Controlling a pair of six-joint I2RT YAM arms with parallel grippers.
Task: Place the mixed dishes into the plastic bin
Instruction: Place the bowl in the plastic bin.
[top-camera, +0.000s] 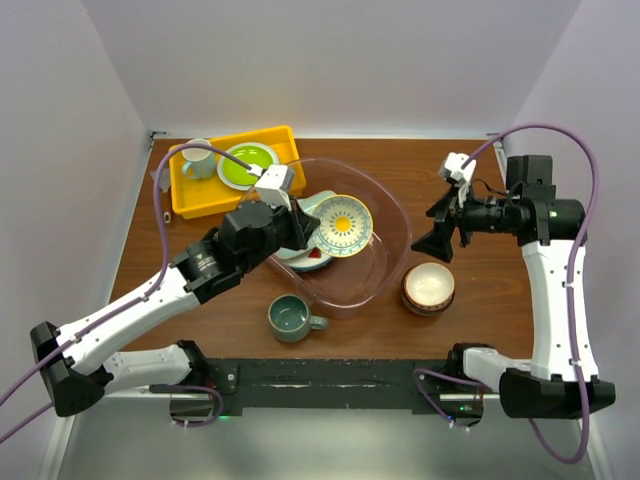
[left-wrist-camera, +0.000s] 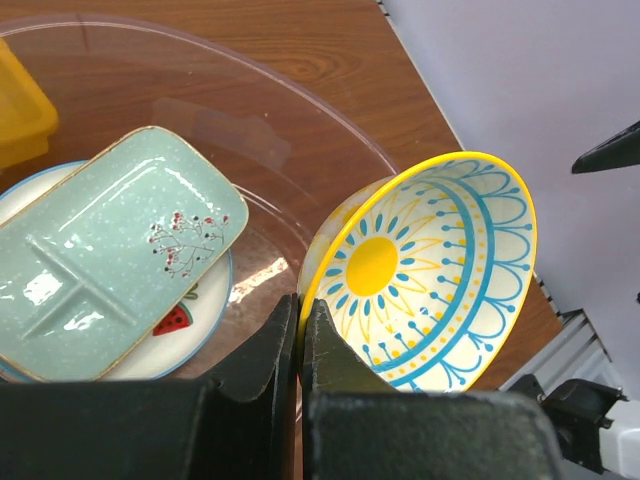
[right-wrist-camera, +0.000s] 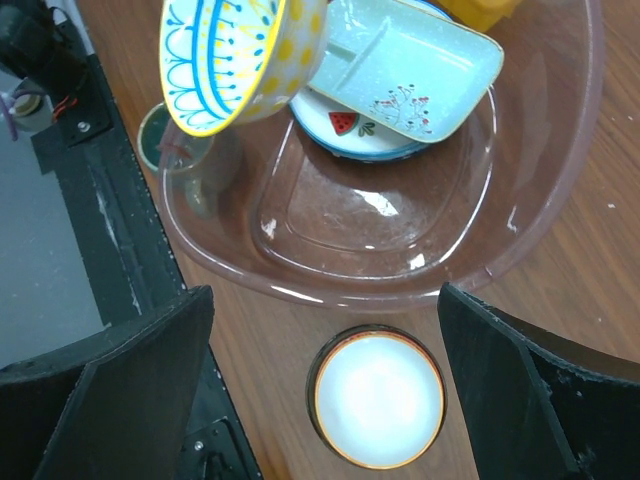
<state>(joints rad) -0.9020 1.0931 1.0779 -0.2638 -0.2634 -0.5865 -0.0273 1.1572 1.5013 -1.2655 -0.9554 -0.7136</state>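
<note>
My left gripper (top-camera: 300, 228) (left-wrist-camera: 300, 310) is shut on the rim of a patterned yellow-inside bowl (top-camera: 343, 225) (left-wrist-camera: 430, 270), which hangs tilted over the plastic bin (top-camera: 392, 215) (left-wrist-camera: 330, 120). Inside the bin a pale-green divided tray (left-wrist-camera: 110, 265) (right-wrist-camera: 405, 65) lies on a white plate (left-wrist-camera: 190, 325) with a red fruit mark. A grey-green mug (top-camera: 290, 317) stands on the table in front of the bin. To the bin's right sits a reddish-brown bowl (top-camera: 428, 287) (right-wrist-camera: 378, 398). Above it my right gripper (top-camera: 440, 235) (right-wrist-camera: 325, 290) stands open, holding nothing.
A yellow tray (top-camera: 195, 200) at the back left holds a lime-green plate (top-camera: 248, 163) and a pale mug (top-camera: 198, 160). A black rail (top-camera: 330, 380) runs along the near table edge. White walls close in the table on three sides.
</note>
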